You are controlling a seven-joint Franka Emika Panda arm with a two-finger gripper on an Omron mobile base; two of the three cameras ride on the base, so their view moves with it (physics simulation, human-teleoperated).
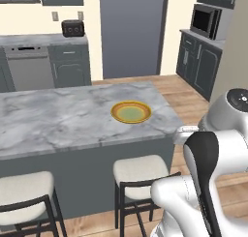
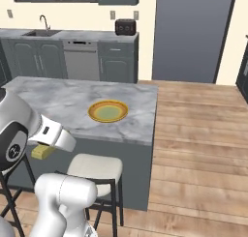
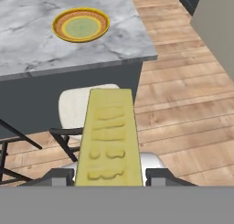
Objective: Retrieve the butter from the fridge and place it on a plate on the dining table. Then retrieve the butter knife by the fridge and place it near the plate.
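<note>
My gripper [image 3: 109,176] is shut on the butter [image 3: 109,136], a yellow stick that juts forward between the two dark tips. From the right base view the butter [image 2: 42,152] hangs under the hand, just off the near edge of the dining table [image 2: 58,98] and lower than its marble top. The plate [image 1: 131,111] with its yellow-orange rim lies near the table's right end, with nothing on it; it also shows as the plate [image 2: 108,111] and the plate [image 3: 81,25], well ahead of the butter. The fridge and the butter knife are out of view.
Two cream-seated stools [image 1: 140,170] [image 1: 24,190] stand against the island's near side, one stool [image 3: 87,104] right below the hand. Wooden floor [image 2: 193,149] lies open to the island's right. A toaster [image 1: 73,28] and a microwave [image 1: 206,21] sit on the far counters.
</note>
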